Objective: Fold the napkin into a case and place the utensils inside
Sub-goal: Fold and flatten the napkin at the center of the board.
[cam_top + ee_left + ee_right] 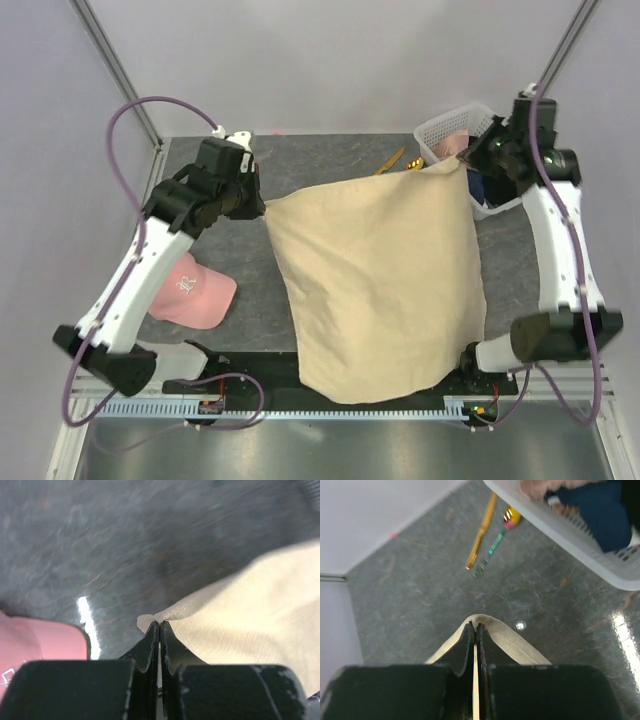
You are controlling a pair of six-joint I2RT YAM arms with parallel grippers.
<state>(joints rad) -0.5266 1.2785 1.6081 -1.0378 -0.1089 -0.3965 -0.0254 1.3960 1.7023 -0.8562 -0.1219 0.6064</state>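
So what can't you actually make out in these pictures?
Top view: the lifted napkin hides the table under it, part of the spoon and part of the knife.
Top view: the right arm covers part of the basket's contents.
Right wrist view: the basket runs off the frame edge.
Left wrist view: the cap is cut by the edge; table blurred.

- Dark grey, stone-patterned worktop (330, 160): matte, faint veining; bright glare patches in both wrist views.
- Pink fabric baseball cap (195, 290): lying on worktop, near-left area; pale embroidered lettering on crown.
- White perforated plastic basket (455, 118): far-right corner of worktop, partly hidden.
- Contents of basket: pink garment (455, 145) at top; dark navy garment (600, 515) beside it, below rim.
- Pale plain enclosure walls (330, 60): behind and to both sides.
- Grey metal corner posts (115, 60): one at each far corner.
- White slotted rail (330, 408): along near edge.
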